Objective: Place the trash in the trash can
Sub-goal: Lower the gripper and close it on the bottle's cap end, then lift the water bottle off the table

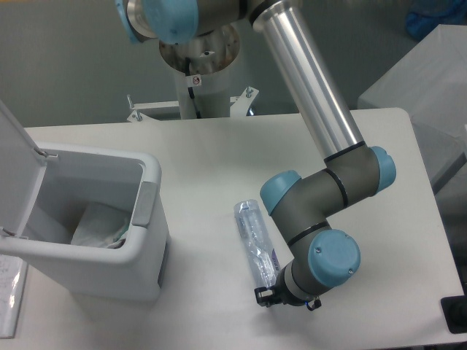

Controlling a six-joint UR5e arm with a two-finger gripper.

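Now low at the near end of the squashed bottle (255, 243), gripper (267, 295) mostly hidden. Cannot tell whether clenched or released. Crumpled wrapper (100, 226) inside the white bin (142, 251).

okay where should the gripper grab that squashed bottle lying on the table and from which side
Probably across the near end of the bottle, coming from above. It lies flat and long on the table, so its slim sides suit the gripper, now at its near end.
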